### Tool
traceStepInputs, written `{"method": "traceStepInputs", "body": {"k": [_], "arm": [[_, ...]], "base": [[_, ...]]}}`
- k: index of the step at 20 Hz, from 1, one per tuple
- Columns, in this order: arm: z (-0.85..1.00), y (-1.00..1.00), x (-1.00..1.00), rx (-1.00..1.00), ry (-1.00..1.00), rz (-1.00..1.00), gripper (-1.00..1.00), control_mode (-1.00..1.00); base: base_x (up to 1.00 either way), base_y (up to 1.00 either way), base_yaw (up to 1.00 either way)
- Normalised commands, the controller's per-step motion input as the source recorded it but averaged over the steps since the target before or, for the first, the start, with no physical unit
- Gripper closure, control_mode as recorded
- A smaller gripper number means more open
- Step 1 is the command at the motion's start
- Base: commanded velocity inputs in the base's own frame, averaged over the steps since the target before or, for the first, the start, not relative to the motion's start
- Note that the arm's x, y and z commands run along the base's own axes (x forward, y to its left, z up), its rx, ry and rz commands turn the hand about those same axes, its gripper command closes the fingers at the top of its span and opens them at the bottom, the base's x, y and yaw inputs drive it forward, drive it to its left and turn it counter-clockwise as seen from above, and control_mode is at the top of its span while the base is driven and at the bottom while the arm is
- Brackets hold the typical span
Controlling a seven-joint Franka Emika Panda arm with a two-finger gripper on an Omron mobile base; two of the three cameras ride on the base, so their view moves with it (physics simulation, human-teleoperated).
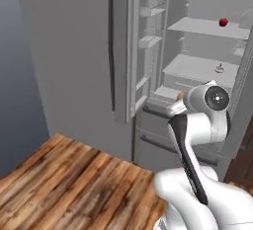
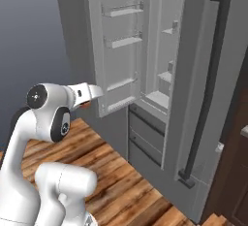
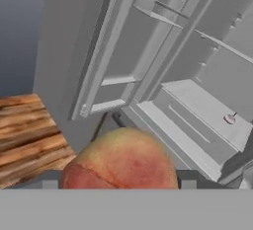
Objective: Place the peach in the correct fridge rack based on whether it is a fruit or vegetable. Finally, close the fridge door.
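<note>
Open fridge (image 1: pixel 148 7) with its left door (image 1: pixel 146 46) swung outward, narrow door bins (image 1: pixel 149 41) on the door's inner face; the arm reaches toward the opening from the wooden floor (image 1: pixel 74 174). The gripper (image 3: pixel 118 187) is closed around the peach (image 3: pixel 121 160), which sits between the dark fingertips (image 3: pixel 188 179) close to the camera in the hand view; in the left base view a sliver of the peach (image 1: pixel 181 96) shows beside the wrist, just in front of the fridge's lowest shelf. Inside the fridge, an upper rack (image 1: pixel 202 26) carries a dark red round fruit (image 1: pixel 223 22) near its right end; the rack below it (image 1: pixel 197 68) carries a small pale object (image 1: pixel 219 68) whose kind cannot be told. The same small object (image 3: pixel 230 119) lies on a rack (image 3: pixel 207 108) ahead of the peach in the hand view. The right door (image 2: pixel 213 99), with its long dark handle (image 2: pixel 206 84), stands open beside the opening. No writing or label is legible on any surface
</note>
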Motion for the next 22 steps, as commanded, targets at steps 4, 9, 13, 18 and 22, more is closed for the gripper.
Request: {"method": "traceStepInputs", "body": {"k": [4, 9, 13, 18, 22], "arm": [[0.00, 0.00, 0.00, 0.00, 0.00, 0.00, 1.00, 1.00], [0.00, 0.00, 0.00, 0.00, 0.00, 0.00, 1.00, 1.00], [0.00, 0.00, 0.00, 0.00, 0.00, 0.00, 1.00, 1.00], [0.00, 0.00, 0.00, 0.00, 0.00, 0.00, 1.00, 1.00], [0.00, 0.00, 0.00, 0.00, 0.00, 0.00, 1.00, 1.00]], "base": [[0.71, 0.00, -0.38], [0.56, 0.05, -0.38], [0.29, 0.29, -0.39], [0.20, 0.44, -0.41], [0.21, 0.54, -0.40]]}}
